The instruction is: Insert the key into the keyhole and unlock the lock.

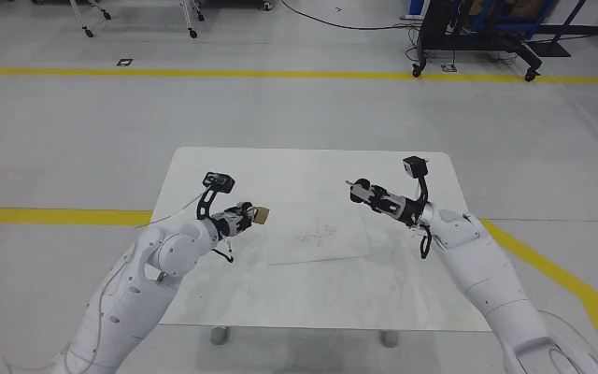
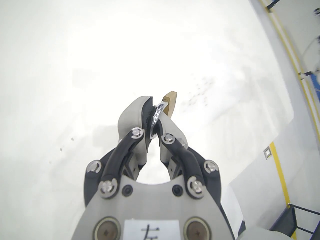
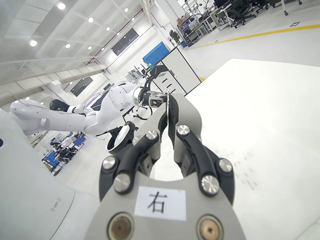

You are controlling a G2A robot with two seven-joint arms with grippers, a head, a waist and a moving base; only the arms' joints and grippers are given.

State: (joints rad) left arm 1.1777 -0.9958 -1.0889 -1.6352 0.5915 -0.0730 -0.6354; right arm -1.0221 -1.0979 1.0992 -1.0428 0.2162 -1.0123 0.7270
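Note:
A brass padlock (image 1: 263,215) hangs above the left part of the white table (image 1: 308,290). My left gripper (image 1: 248,214) is shut on its silver shackle. The left wrist view shows the shackle (image 2: 157,116) pinched between the pads, with the brass body (image 2: 171,102) sticking out past the fingertips. My right gripper (image 1: 363,194) is held above the table's right part, facing the lock across a gap. It is shut on a thin metal key (image 3: 168,101), whose tip (image 1: 350,184) pokes out toward the lock. Most of the key is hidden between the pads.
A pale sheet with small dark specks (image 1: 318,234) lies on the table between the two arms. The table's front edge (image 1: 318,327) is near the robot. A black wheeled frame (image 1: 476,42) stands on the floor far behind.

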